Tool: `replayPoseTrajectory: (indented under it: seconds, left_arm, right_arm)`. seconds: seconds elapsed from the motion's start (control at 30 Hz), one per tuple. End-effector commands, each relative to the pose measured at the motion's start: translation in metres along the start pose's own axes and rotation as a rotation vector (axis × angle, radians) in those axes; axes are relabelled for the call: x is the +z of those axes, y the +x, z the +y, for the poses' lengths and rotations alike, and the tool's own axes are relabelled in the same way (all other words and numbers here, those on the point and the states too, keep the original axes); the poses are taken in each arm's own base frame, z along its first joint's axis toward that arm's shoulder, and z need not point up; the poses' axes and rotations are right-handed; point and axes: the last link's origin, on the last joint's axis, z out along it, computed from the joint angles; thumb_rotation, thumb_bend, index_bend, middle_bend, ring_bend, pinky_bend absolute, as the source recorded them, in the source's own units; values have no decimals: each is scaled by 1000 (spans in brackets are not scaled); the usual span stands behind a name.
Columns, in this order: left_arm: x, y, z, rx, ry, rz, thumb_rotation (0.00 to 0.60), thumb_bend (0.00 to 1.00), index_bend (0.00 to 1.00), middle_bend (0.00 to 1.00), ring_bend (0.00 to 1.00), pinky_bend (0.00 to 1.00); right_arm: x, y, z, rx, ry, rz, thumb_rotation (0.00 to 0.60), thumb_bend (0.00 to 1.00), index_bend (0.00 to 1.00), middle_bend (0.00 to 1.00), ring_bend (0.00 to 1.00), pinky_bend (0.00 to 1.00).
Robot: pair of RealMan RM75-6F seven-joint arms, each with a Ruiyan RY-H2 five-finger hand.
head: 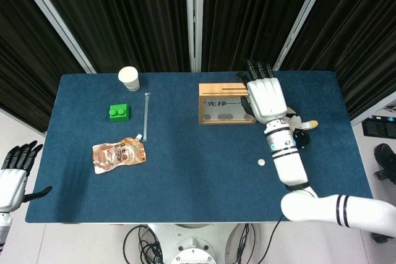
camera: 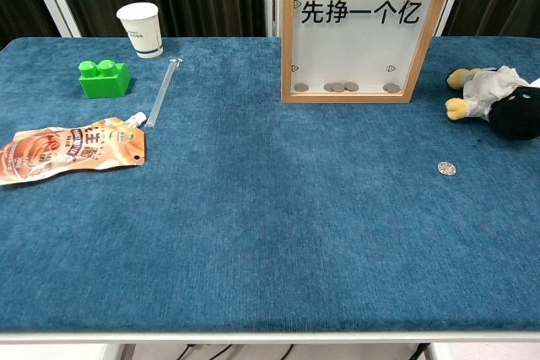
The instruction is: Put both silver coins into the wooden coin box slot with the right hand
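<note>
Coin (camera: 446, 169) count on the counter (camera: 270, 233) stands at one: a single silver piece lies flat on the blue cloth toward my right edge, well short of the box and near the plush toy (camera: 498, 100). I see it in the head view too, just beside my right forearm. Judged from that, one deposit remains; whether the other coin is among those at the bottom of the box I cannot tell.

Left hand (head: 13, 174) hangs off the counter beyond its near left corner, fingers apart, holding nothing.

Right hand (head: 266, 98) is up over the right end of the wooden coin box (camera: 367, 27), back of the hand toward the head camera, dark fingers (head: 253, 66) pointing at the far edge. They look loosely extended side by side, and no coin shows in them; the palm side is hidden, so I cannot confirm it is empty. The slot (head: 224, 85) runs along the box top, beside the hand.
</note>
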Motion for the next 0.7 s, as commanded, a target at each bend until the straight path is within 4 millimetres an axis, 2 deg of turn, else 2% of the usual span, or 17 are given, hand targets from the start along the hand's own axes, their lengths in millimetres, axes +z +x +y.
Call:
replayPoseTrajectory:
  seconds: [0.03, 0.2, 0.3, 0.47, 0.7]
  left_arm:
    - [1, -1, 3, 1, -6, 3, 600, 23, 48, 7, 0, 0]
    - [-1, -2, 5, 10, -7, 0, 600, 23, 48, 7, 0, 0]
    - [-3, -3, 7, 13, -7, -1, 600, 22, 48, 7, 0, 0]
    - [-5, -5, 8, 13, -4, 6, 600, 23, 48, 7, 0, 0]
    - [-8, -7, 6, 13, 5, 2, 600, 22, 48, 8, 0, 0]
  right_arm:
    - [-97, -11, 52, 17, 51, -7, 600, 349, 286, 11, 0, 0]
    - [-157, -40, 89, 129, 1, -134, 600, 346, 270, 0, 0, 0]
    - [-175, -56, 106, 103, -17, -172, 600, 346, 253, 0, 0, 0]
    - [-189, -91, 130, 52, -45, -236, 600, 347, 244, 0, 0, 0]
    - [-188, -143, 149, -57, -46, -295, 600, 346, 242, 0, 0, 0]
